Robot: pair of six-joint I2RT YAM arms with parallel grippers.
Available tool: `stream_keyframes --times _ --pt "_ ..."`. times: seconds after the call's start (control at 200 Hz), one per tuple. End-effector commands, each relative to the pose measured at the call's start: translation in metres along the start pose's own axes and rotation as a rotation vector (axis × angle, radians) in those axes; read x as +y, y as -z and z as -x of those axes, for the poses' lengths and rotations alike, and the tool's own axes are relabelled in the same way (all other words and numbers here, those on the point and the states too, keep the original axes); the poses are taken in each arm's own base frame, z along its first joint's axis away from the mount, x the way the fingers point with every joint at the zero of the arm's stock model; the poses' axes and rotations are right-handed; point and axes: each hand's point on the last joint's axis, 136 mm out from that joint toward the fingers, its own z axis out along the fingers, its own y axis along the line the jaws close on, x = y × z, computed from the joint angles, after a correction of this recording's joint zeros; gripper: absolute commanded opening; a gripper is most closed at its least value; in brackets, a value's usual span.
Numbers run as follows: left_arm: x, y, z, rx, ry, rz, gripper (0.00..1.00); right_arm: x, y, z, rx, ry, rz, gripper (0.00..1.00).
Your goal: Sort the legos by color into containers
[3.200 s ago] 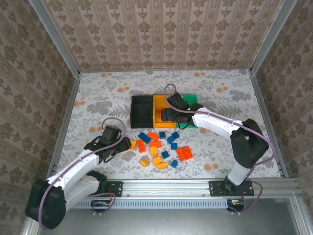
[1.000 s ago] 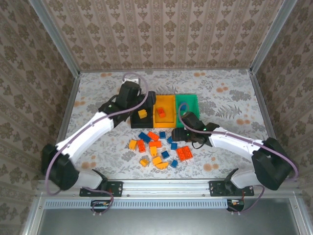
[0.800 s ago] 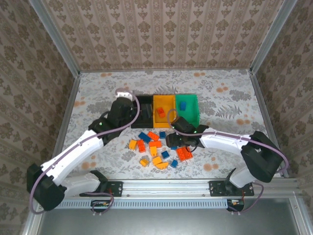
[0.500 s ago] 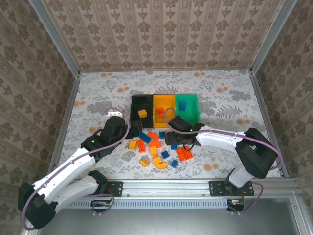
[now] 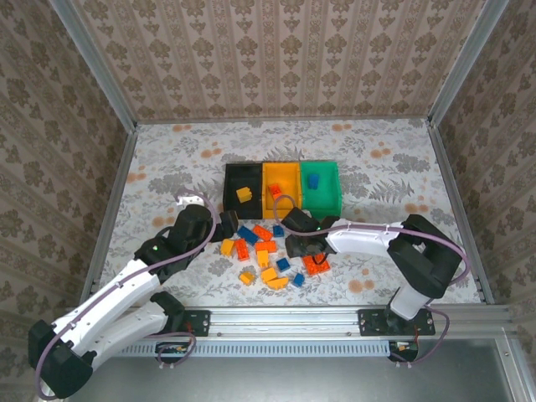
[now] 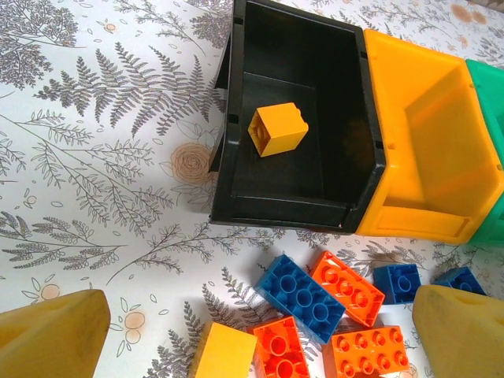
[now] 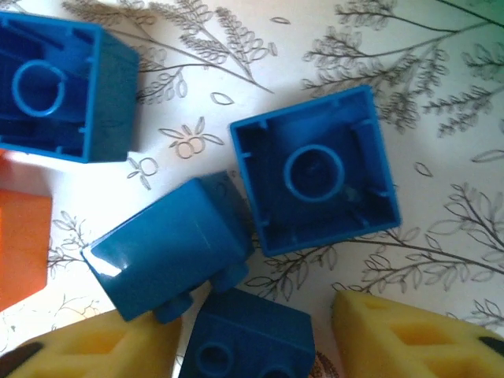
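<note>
The black bin (image 5: 234, 201), orange bin (image 5: 287, 177) and green bin (image 5: 328, 199) stand joined in a row. A yellow brick (image 6: 277, 129) lies in the black bin (image 6: 315, 79), a red-orange brick (image 5: 275, 191) in the orange one, a blue brick (image 5: 312, 180) in the green one. Loose legos (image 5: 266, 251) lie in front. My left gripper (image 6: 256, 346) hangs open over a yellow brick (image 6: 224, 350) and a red-orange brick (image 6: 279, 353). My right gripper (image 7: 256, 346) is open low over the table, a small blue brick (image 7: 248, 342) between its fingers with a gap on the right.
Around the right gripper lie more blue bricks: one upside down (image 7: 315, 181), one on its side (image 7: 169, 252), another upside down (image 7: 55, 87). A long blue brick (image 6: 303, 295) lies just before the black bin. Metal rails and patterned walls enclose the table (image 5: 167, 167).
The left arm has pulled back from the black bin, leaving the yellow brick inside, and come to the pile's left edge. The right gripper has come forward, down among the blue bricks.
</note>
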Motion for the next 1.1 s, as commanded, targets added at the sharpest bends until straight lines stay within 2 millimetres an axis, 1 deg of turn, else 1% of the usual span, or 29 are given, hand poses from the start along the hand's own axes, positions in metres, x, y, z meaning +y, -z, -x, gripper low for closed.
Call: stream_keyframes --times 0.0,0.075,0.18,0.245,0.34,0.365,0.37,0.38,0.44,0.49,0.575,0.615,0.67,0.72,0.735,0.745,0.755,0.825,0.885,0.98,1.05,1.095 --pt "0.008 0.000 -0.003 0.001 0.013 0.036 1.00 -0.023 -0.003 -0.020 0.041 0.012 -0.087 0.46" --pt "0.007 0.001 -0.003 0.002 0.014 0.034 1.00 -0.026 0.001 -0.019 0.023 0.010 -0.089 0.40" --pt "0.007 0.000 -0.003 0.001 0.014 0.031 1.00 -0.031 0.010 -0.013 -0.016 0.005 -0.094 0.32" --pt "0.008 -0.001 -0.004 0.000 0.013 0.030 1.00 -0.034 0.020 -0.007 -0.048 -0.001 -0.093 0.29" --pt "0.009 -0.002 -0.006 0.003 0.012 0.032 1.00 -0.039 0.045 0.006 -0.117 -0.016 -0.075 0.27" --pt "0.010 -0.003 -0.006 0.005 0.011 0.033 1.00 -0.041 0.047 0.008 -0.120 -0.016 -0.077 0.27" --pt "0.010 -0.003 -0.006 0.005 0.012 0.033 1.00 -0.040 0.055 0.012 -0.142 -0.022 -0.063 0.27" --pt "0.010 -0.003 -0.007 0.006 0.012 0.034 1.00 -0.040 0.059 0.015 -0.152 -0.025 -0.058 0.27" --pt "0.011 -0.004 -0.009 0.012 0.016 0.034 1.00 -0.044 0.076 0.027 -0.192 -0.038 -0.041 0.27" --pt "0.011 -0.006 -0.012 0.019 0.020 0.030 1.00 -0.047 0.091 0.042 -0.227 -0.055 -0.026 0.27" --pt "0.013 -0.008 -0.017 0.030 0.028 0.027 1.00 -0.054 0.108 0.071 -0.277 -0.103 0.001 0.27" --pt "0.013 -0.009 -0.019 0.036 0.031 0.027 1.00 -0.056 0.111 0.083 -0.291 -0.126 0.010 0.27" --pt "0.014 -0.010 -0.023 0.045 0.034 0.025 1.00 -0.061 0.112 0.102 -0.308 -0.159 0.010 0.27" --pt "0.014 -0.011 -0.025 0.053 0.039 0.023 1.00 -0.066 0.107 0.117 -0.312 -0.181 -0.005 0.27" --pt "0.014 -0.011 -0.026 0.054 0.039 0.021 1.00 -0.068 0.110 0.123 -0.324 -0.190 -0.006 0.27" --pt "0.014 -0.011 -0.026 0.057 0.037 0.022 1.00 -0.069 0.102 0.124 -0.308 -0.193 -0.020 0.27" --pt "0.014 -0.011 -0.027 0.060 0.037 0.020 1.00 -0.071 0.099 0.127 -0.303 -0.195 -0.026 0.27" --pt "0.015 -0.012 -0.031 0.074 0.033 0.019 1.00 -0.081 0.083 0.146 -0.283 -0.235 -0.052 0.28" --pt "0.015 -0.011 -0.033 0.086 0.028 0.017 0.99 -0.088 0.072 0.159 -0.270 -0.263 -0.070 0.28" --pt "0.017 -0.011 -0.038 0.106 0.020 0.019 0.99 -0.100 0.055 0.172 -0.246 -0.299 -0.099 0.30" --pt "0.018 -0.010 -0.041 0.118 0.016 0.022 0.98 -0.105 0.043 0.176 -0.223 -0.312 -0.115 0.32" --pt "0.019 -0.011 -0.043 0.128 0.011 0.022 0.99 -0.105 0.037 0.178 -0.210 -0.315 -0.119 0.35"
